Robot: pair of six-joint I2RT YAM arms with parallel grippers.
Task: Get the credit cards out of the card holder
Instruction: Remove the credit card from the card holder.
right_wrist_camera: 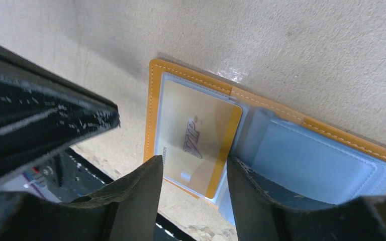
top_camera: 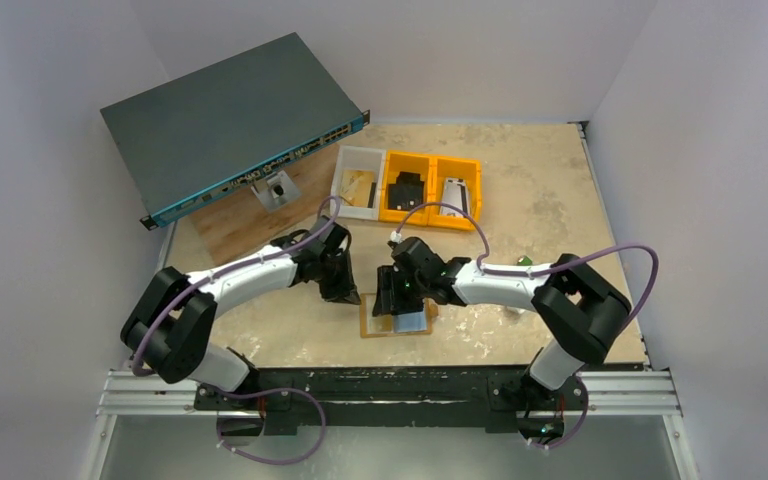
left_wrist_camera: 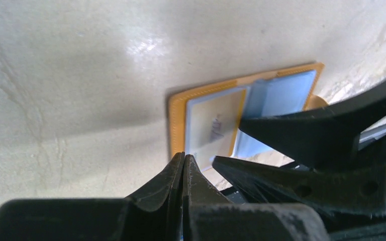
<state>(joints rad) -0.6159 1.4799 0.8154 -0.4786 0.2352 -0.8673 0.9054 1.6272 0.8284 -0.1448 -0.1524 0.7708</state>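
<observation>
Holder [right_wrist_camera: 321,155] lies open flat, near-centre on the table [top_camera: 520,200], blue-grey inside up.
Left gripper [left_wrist_camera: 183,168]: jaws closed on nothing, tips just beside the holder's card end. Right gripper [right_wrist_camera: 192,163]: jaws apart, one finger either side of the gold card [right_wrist_camera: 196,130], which sits in its clear pocket. Can't tell whether the right tips touch the holder.

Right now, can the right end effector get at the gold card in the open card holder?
Probably yes: the right end effector hangs open just over the gold card, with nothing between them, and the card holder lies spread open on the table.
</observation>
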